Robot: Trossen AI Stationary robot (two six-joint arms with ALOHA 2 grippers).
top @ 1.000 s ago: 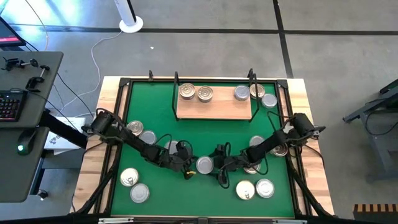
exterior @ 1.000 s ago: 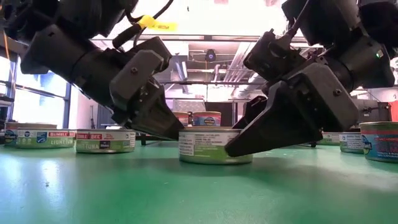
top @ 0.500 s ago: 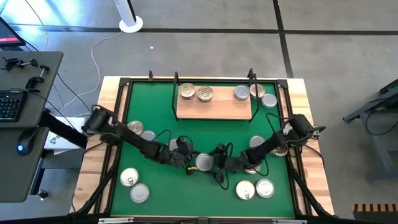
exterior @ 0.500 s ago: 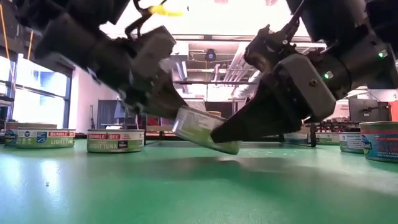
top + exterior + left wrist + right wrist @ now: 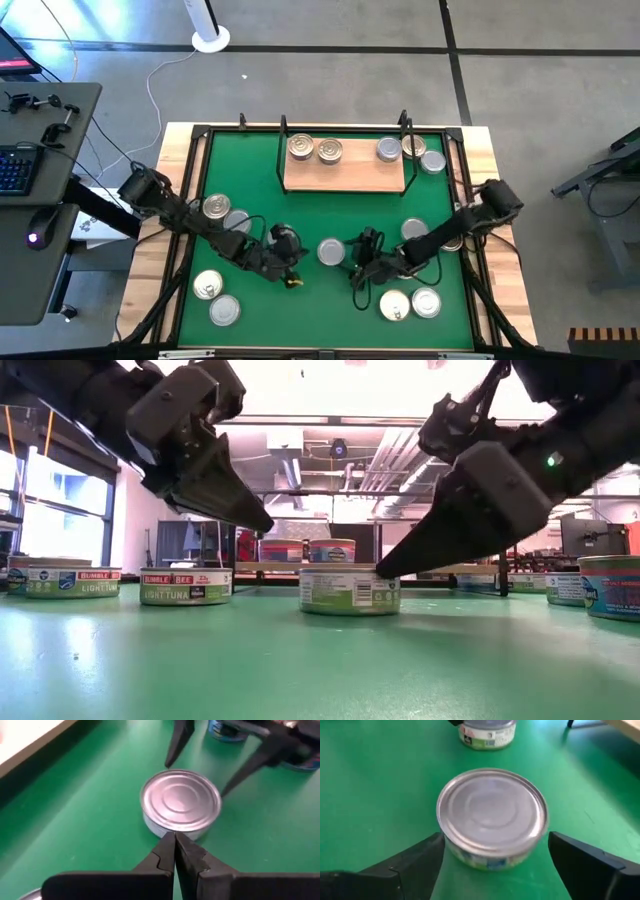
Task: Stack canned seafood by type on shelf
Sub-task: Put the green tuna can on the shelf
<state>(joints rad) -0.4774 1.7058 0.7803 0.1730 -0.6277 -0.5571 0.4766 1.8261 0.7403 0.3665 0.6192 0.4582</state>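
Observation:
A flat round can (image 5: 331,251) with a plain silver lid up stands on its base mid-mat, also seen as the can (image 5: 349,590) in the low view. My left gripper (image 5: 174,836) is shut, its tips just short of the can and raised above the mat (image 5: 262,523). My right gripper (image 5: 495,839) is open, one finger (image 5: 420,862) on either side of the can (image 5: 492,815), apart from it. The shelf (image 5: 345,175) at the far side carries several cans (image 5: 315,150).
Other cans lie about the green mat (image 5: 270,200): two at the left (image 5: 226,214), two at the near left (image 5: 215,297), two at the near right (image 5: 411,303), more under the right arm (image 5: 413,230), and one beside the shelf (image 5: 433,162). Black frame bars edge the mat.
Half a second ago the can was tipped up on edge between both grippers; now it lies flat, a little nearer the far edge. My left gripper has risen and drawn back toward the table's left. My right gripper has pulled back toward the right and rolled.

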